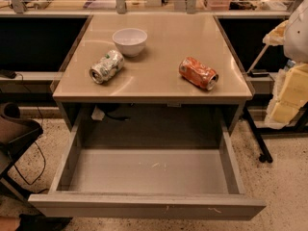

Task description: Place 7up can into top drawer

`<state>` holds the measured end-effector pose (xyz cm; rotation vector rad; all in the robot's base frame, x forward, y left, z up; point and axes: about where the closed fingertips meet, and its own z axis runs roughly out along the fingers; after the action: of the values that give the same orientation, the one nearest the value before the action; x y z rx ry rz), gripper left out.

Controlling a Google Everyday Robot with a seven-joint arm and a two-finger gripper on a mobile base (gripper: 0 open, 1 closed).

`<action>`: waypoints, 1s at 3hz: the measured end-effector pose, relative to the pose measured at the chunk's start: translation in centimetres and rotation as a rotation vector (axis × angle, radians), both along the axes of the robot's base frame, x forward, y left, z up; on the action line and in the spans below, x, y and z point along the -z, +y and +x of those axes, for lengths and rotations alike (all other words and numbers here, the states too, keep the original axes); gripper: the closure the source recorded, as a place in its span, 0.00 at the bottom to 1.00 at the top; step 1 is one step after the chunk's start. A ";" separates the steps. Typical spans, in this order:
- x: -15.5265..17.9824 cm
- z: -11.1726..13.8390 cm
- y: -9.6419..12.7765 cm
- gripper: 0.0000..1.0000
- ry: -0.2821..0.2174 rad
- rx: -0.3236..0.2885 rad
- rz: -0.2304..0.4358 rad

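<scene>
The 7up can (107, 66) is dented, silver-white with green marks, and lies on its side on the left part of the tabletop (159, 81), just in front of the white bowl. The top drawer (149, 172) is pulled fully out below the table's front edge, and its plain floor is bare. My gripper (288, 93) shows as pale yellow and white parts at the right edge of the view, beyond the table's right side. It is far from the can and holds nothing that I can see.
A white bowl (129, 41) stands at the back left of the tabletop. An orange dented can (198, 73) lies on its side at the right. A dark chair (14, 129) stands at the left of the drawer, and a black stand leg (255, 134) at the right.
</scene>
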<state>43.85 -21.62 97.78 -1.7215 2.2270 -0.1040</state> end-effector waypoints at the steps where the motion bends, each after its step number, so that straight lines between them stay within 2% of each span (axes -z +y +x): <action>1: -0.1 0.8 0.3 0.00 -0.005 -0.010 0.000; 2: 0.7 4.6 2.1 0.00 0.021 -0.073 -0.006; 3: 2.7 9.5 5.5 0.00 0.060 -0.162 -0.006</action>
<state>53.32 -16.16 95.07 -1.9240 2.1200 -0.0211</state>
